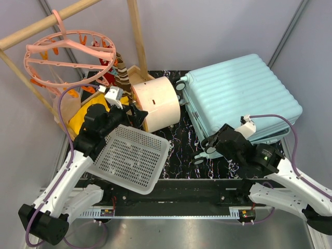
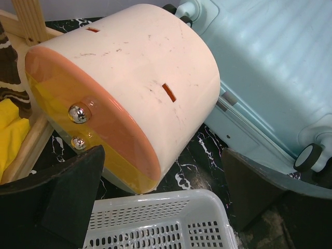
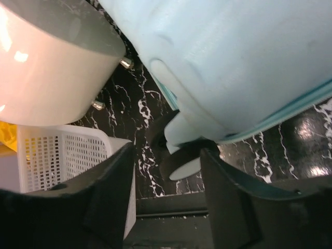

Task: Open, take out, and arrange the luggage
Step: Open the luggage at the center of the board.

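Black marbled bench [image 1: 176,140] held the suitcase [image 1: 238,93] at far right, apparently shut. Left fingers [image 2: 78,192] gaped wide; right fingers [image 3: 104,207] stood apart around a near wheel [image 3: 181,168]. Opening was in hand; next needed purchase on the lid edge.

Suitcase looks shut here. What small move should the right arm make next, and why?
Probably close the right tool on the wheel it straddles, to drag the luggage nearer. The shell looks shut, and the tool grips nothing yet.
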You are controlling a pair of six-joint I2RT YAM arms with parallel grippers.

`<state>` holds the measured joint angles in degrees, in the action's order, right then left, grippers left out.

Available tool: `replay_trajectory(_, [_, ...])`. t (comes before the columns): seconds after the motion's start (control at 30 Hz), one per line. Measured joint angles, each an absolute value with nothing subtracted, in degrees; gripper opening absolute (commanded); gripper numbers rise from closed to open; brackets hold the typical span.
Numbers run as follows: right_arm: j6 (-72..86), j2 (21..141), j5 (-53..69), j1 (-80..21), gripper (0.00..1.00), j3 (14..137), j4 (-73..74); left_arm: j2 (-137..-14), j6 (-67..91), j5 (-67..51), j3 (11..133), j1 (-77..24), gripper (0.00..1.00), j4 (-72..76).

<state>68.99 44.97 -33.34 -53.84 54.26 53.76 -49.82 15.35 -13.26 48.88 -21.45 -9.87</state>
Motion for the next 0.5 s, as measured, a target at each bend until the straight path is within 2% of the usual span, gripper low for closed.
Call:
replay_trajectory(0.03, [69.9,45.1,-33.3,-54.0,0.71,55.0,55.7,-49.8,15.4,-13.1,48.9,-21.5,0.99,-10.0])
replay_trajectory(0.07, [70.7,45.2,-33.3,-54.0,0.88,55.6,57.0,-49.8,15.4,-13.1,48.9,-21.5,0.99,-10.2])
replay_trajectory(0.1, [71.5,45.7,-33.3,-54.1,0.89,56.4,58.5,-49.8,15.4,-13.0,48.9,-21.5,0.99,-10.3])
replay_trajectory(0.13, [72.5,46.3,-33.3,-54.2,0.99,57.5,60.1,-49.8,15.4,-13.0,48.9,-21.5,0.99,-10.5])
replay_trajectory(0.3, [75.4,49.2,-33.2,-54.7,1.0,61.3,65.8,-49.8,15.4,-13.0,48.9,-21.5,0.99,-10.9])
replay_trajectory(0.5, [78.6,49.8,-32.8,-54.9,0.98,55.9,62.4,-49.8,15.4,-13.0,48.9,-21.5,0.99,-11.1])
